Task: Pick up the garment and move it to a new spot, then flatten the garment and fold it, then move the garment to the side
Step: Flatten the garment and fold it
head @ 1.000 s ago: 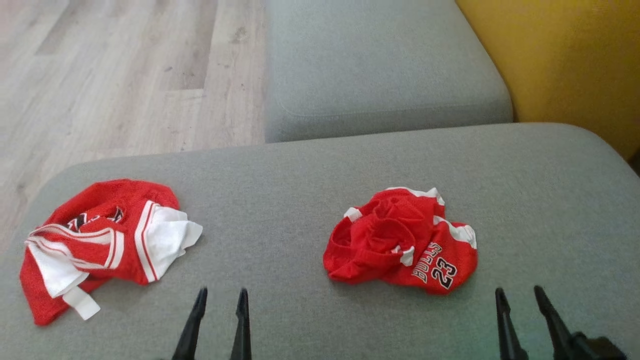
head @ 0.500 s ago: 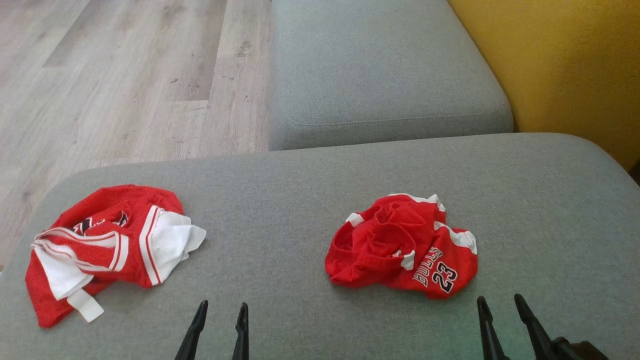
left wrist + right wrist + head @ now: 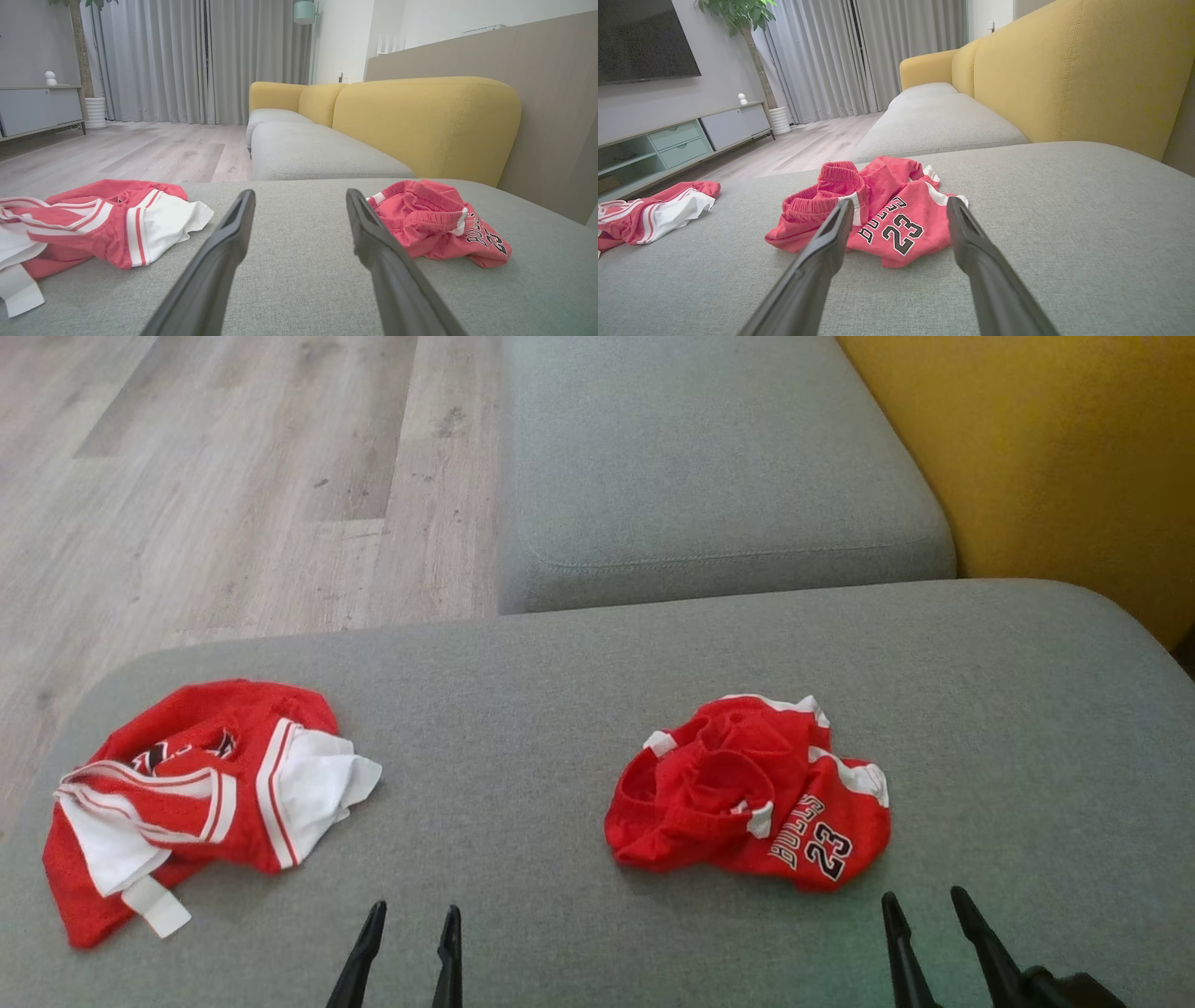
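Observation:
A crumpled red garment (image 3: 747,793) printed "BULLS 23" lies right of centre on the grey cushion (image 3: 523,709); it also shows in the left wrist view (image 3: 434,224) and the right wrist view (image 3: 878,210). A second crumpled garment, red and white (image 3: 196,793) (image 3: 103,219) (image 3: 654,210), lies at the cushion's left end. My left gripper (image 3: 414,908) (image 3: 300,193) is open over bare cushion between the two garments. My right gripper (image 3: 922,896) (image 3: 899,202) is open just short of the "23" garment's near right edge, touching nothing.
A second grey seat cushion (image 3: 709,467) extends beyond the near one, with a yellow backrest (image 3: 1046,448) along the right. Wooden floor (image 3: 233,476) lies past the cushion's left and far edges. A low TV cabinet (image 3: 668,140) stands across the room.
The camera tilted slightly, so the scene sits a little lower. Both grippers sit lower in the view, and the right one has shifted left. The garments have not moved.

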### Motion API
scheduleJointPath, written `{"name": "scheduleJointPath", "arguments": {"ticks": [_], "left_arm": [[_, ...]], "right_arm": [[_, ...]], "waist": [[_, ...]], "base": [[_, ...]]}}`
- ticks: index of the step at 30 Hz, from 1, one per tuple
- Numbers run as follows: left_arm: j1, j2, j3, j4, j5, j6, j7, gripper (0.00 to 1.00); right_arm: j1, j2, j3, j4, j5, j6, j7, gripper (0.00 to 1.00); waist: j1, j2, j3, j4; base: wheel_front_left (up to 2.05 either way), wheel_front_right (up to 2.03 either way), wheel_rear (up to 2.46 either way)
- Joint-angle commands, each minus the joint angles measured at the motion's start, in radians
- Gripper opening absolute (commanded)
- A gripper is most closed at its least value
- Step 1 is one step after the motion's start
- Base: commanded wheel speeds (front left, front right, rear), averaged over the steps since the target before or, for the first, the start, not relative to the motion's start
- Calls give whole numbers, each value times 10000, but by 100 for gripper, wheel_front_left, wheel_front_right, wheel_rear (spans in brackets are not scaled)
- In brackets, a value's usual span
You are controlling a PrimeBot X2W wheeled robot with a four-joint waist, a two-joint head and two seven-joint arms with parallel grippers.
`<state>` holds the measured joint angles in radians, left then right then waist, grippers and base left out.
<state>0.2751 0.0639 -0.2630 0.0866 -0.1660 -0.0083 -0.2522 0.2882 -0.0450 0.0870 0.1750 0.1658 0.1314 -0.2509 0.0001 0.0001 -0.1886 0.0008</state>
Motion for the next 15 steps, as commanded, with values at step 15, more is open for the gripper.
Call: {"name": "scheduleJointPath", "arguments": {"ticks": [15], "left_arm": [[-1988,-136,-659,1232,-64,-345,-95,100]], "right_arm": [[-569,-404,521,-336,-127,-7,-109,100]], "waist": [[-1,-1,716,-349]], "base": [[0,0,0]]}}
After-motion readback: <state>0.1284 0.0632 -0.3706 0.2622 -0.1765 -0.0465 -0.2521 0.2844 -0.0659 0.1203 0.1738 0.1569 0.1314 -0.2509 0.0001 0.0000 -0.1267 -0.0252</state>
